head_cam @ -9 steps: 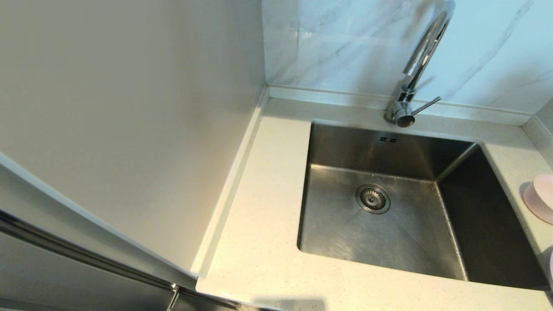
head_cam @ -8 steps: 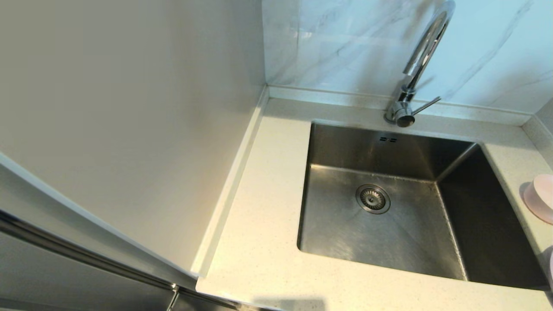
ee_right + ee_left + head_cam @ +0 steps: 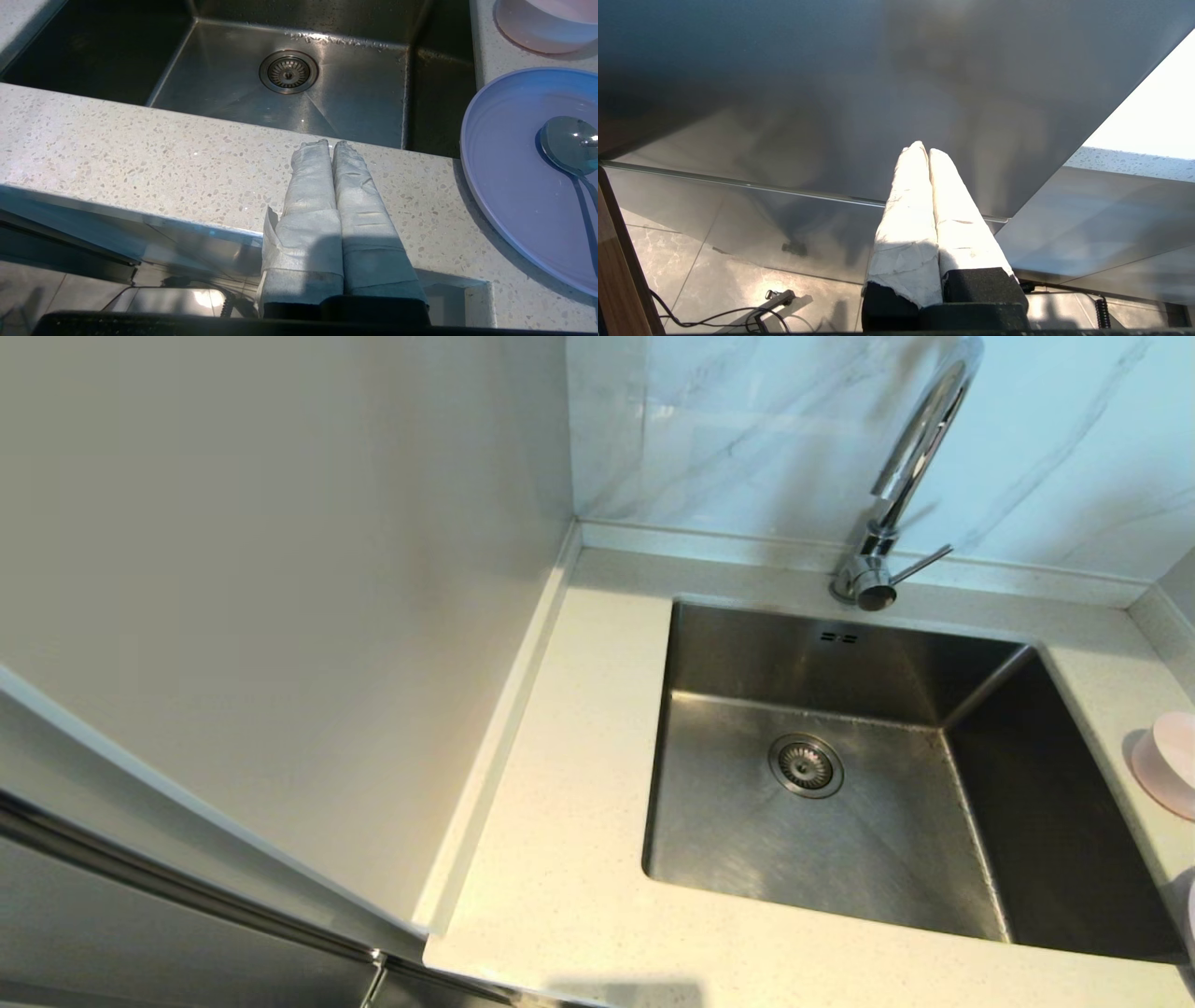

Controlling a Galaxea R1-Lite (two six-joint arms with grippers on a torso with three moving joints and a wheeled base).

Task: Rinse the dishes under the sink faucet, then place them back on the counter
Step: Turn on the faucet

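The steel sink (image 3: 747, 859) lies in the cream speckled counter (image 3: 579, 784), and the chrome faucet (image 3: 910, 457) stands behind it with no water showing. A pale pink bowl (image 3: 1167, 765) sits on the counter right of the basin. In the right wrist view, my right gripper (image 3: 331, 142) is shut and empty over the counter's front strip (image 3: 140, 154), left of a lilac plate (image 3: 514, 177), with the bowl (image 3: 546, 18) beyond. My left gripper (image 3: 923, 148) is shut and empty, low by a grey cabinet panel. The white dish is out of view. Neither arm shows in the head view.
A metal spoon (image 3: 567, 144) lies on the lilac plate. The round drain strainer (image 3: 806, 765) sits in the basin floor. A tall pale wall panel (image 3: 280, 616) borders the counter's left side, and a marbled backsplash (image 3: 747, 429) rises behind.
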